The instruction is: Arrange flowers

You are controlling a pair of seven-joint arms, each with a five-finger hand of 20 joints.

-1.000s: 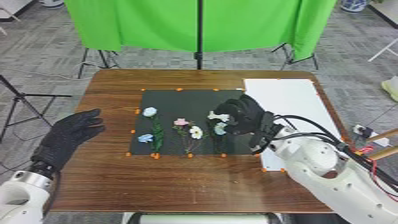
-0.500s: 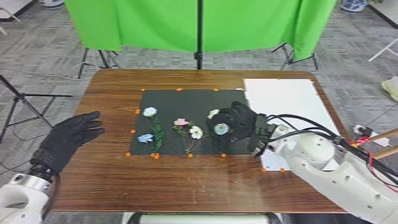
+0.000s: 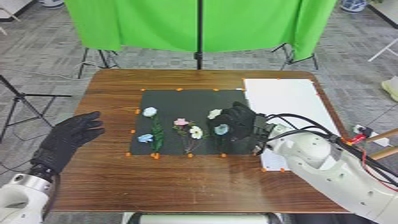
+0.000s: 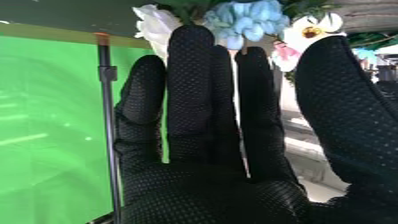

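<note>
My right hand [image 3: 237, 120] is over the right part of the black mat [image 3: 182, 97], beside a white flower [image 3: 215, 114] and a pale blue flower [image 3: 221, 130]. In the right wrist view that hand [image 4: 213, 190] has straight fingers, with the white flower [image 4: 158, 25] and the blue flower [image 4: 246, 21] by the fingertips. Pink [image 3: 181, 122] and white-petalled [image 3: 195, 132] flowers lie mid-mat. Farther left lie a light blue-white bloom [image 3: 150, 112] and a blue one [image 3: 146, 138] with green stems. My left hand [image 3: 73, 136] is open left of the mat.
A white board [image 3: 286, 102] lies on the wooden table [image 3: 178, 187] right of the black mat. Small orange markers [image 3: 189, 155] line the mat's edges. Behind the table hangs a green cloth [image 3: 151, 25] on a stand.
My right hand has moved down and slightly back toward the robot, from over the white flower's bloom to beside both blooms. The left hand has stayed where it was.
</note>
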